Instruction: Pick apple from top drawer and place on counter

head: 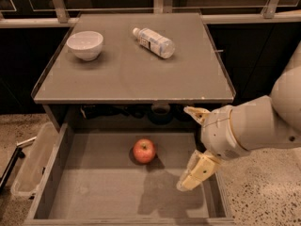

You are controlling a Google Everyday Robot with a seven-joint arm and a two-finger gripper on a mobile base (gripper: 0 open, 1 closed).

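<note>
The red apple [144,150] lies on the bare floor of the pulled-out grey top drawer [101,197], near its middle and toward the back. The grey counter [131,76] is above it. My gripper [192,149] is over the right side of the drawer, to the right of the apple and apart from it. It is open and empty, with one cream finger [196,113] up near the counter's front edge and the other finger [197,172] lower over the drawer floor.
A white bowl [85,44] stands at the counter's back left. A clear plastic bottle [153,42] lies on its side at the back middle. A clear plastic bin [29,164] stands on the floor left of the drawer. Speckled floor is at the right.
</note>
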